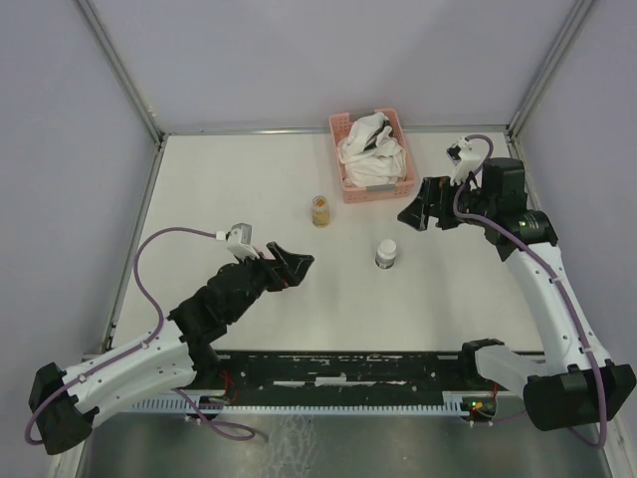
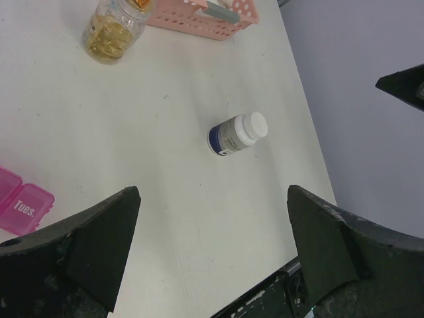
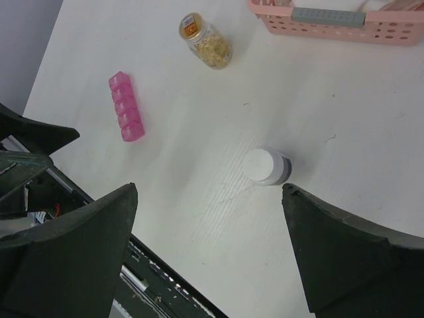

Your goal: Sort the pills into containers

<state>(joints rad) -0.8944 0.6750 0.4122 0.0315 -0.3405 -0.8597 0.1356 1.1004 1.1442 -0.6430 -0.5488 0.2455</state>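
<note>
The magenta pill-box strip (image 3: 126,116) lies flat on the white table; one end marked "Tues." shows in the left wrist view (image 2: 23,207). In the top view it is hidden under my left arm. A white-capped pill bottle (image 1: 386,253) stands mid-table, also in both wrist views (image 2: 237,134) (image 3: 267,165). An amber jar of yellow capsules (image 1: 320,210) (image 2: 111,31) (image 3: 206,42) stands farther back. My left gripper (image 1: 299,269) (image 2: 213,199) is open and empty, left of the bottle. My right gripper (image 1: 413,217) (image 3: 209,192) is open and empty, above and right of the bottle.
A pink lattice basket (image 1: 347,184) with white cloths stands at the back, its wall in both wrist views (image 2: 199,23) (image 3: 391,30). A black rail (image 1: 338,373) runs along the near edge. Frame posts and grey walls enclose the table.
</note>
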